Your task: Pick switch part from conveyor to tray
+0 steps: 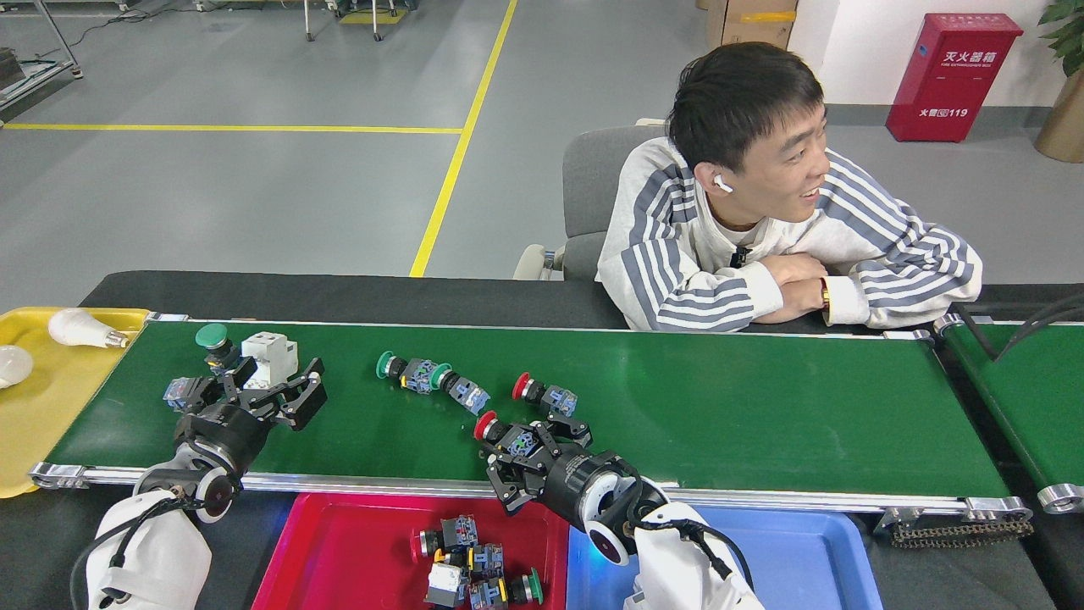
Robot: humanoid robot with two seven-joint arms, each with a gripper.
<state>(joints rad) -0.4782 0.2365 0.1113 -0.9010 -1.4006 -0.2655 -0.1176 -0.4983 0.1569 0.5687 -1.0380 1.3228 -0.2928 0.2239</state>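
The conveyor [720, 407] is the wide green belt across the middle. Several switch parts lie on it. A red-capped switch part [500, 434] lies near the front rail, between the fingers of my closing right gripper [532, 453]. My left gripper [262, 390] is open over the belt's left end, beside a blue-bodied switch part [179, 391] whose cap end it hides. Further parts are two green-capped ones [402, 369] [456, 388], a red-capped one [544, 395] and an upright green-capped one [212, 339]. The red tray [339, 551] below the rail holds several switch parts [474, 568].
A white breaker block [269, 356] stands just behind my left gripper. A yellow tray [34, 424] with light bulbs [80, 326] sits at the left end, and a blue tray [813, 559] lies right of the red one. A person [762, 254] leans on the far edge. A narrower belt [1025, 390] starts at the right.
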